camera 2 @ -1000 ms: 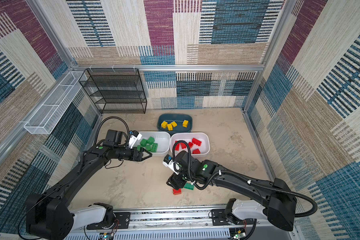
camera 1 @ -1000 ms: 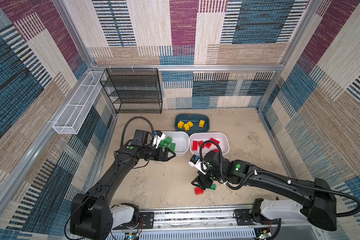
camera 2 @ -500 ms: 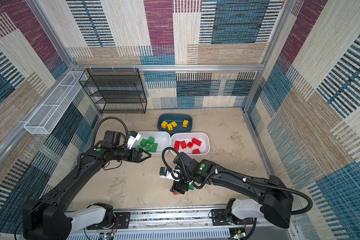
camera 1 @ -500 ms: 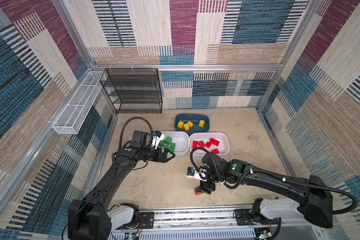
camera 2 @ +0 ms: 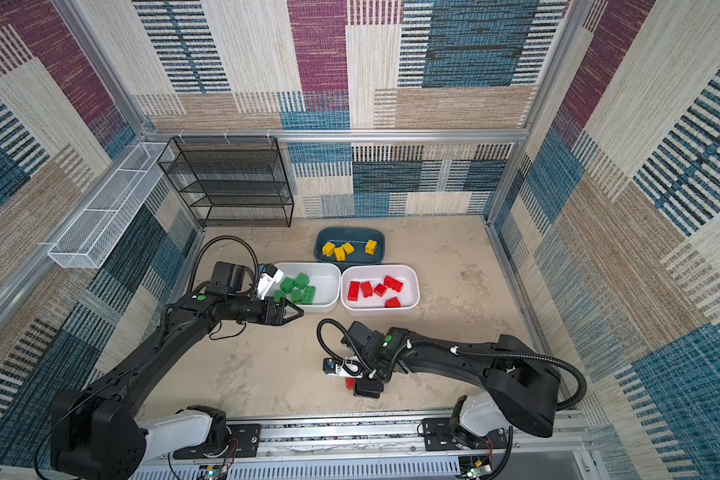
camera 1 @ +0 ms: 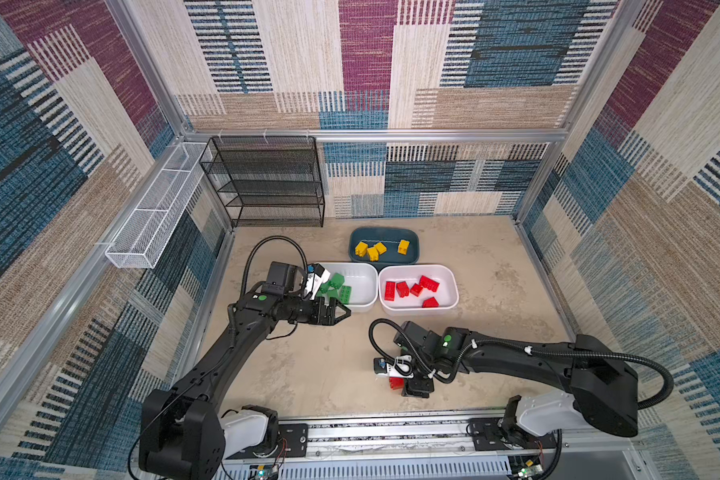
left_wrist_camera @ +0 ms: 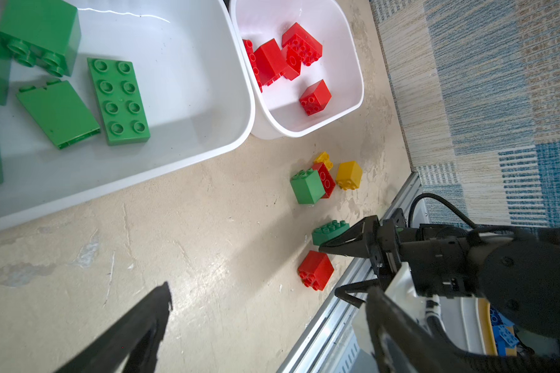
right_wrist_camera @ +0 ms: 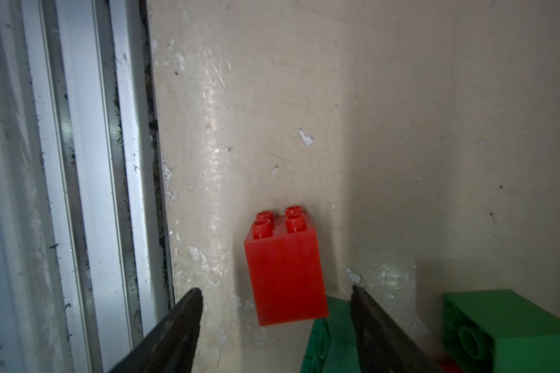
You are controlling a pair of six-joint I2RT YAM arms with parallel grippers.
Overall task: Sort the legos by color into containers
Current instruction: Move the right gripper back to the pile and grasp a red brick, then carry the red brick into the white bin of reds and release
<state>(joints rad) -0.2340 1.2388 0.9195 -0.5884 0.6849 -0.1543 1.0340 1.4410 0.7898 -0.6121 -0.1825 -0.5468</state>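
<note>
Beige worktop (camera 1: pixel 308 365), both top views; what lies where? asks Ida.
Tom: Teal tub (camera 1: pixel 385 235) sits midway along the back edge with four yellow bricks (camera 1: pixel 373 252) inside; just in front, side by side, the left white tub (camera 1: pixel 364 286) carries the green bricks (camera 1: pixel 336 286), the right white tub (camera 1: pixel 447 291) the red bricks (camera 1: pixel 408 288).
Ida: The arms?
Tom: Left pincer (camera 1: pixel 341 313) hangs by the front rim of the left white tub, jaws wide apart, empty; right pincer (camera 1: pixel 417 390) points down near the front edge at a loose red brick (camera 1: pixel 395 382); from above I cannot tell how its jaws stand.
Ida: Left wrist view?
Tom: On bare worktop between those tubs and the front edge, a green square brick (left_wrist_camera: pixel 307 187) touches a second red brick (left_wrist_camera: pixel 326 181), two loose yellow bricks (left_wrist_camera: pixel 349 175) just beside; closer to the front edge lie a long green brick (left_wrist_camera: pixel 328 231) and the loose red brick (left_wrist_camera: pixel 316 269); the right pincer (left_wrist_camera: pixel 327 270) has one finger on each side of that brick.
Ida: Right wrist view?
Tom: Loose red brick (right_wrist_camera: pixel 285 274) lies on its side, studs facing away from the wrist, its near end between the two fingers (right_wrist_camera: pixel 175 329); worktop shows on either side of it, so the jaws stand apart, clamping nothing; loose green bricks (right_wrist_camera: pixel 511 326) lie just beside; the metal rail (right_wrist_camera: pixel 88 161) runs along the front edge.
</note>
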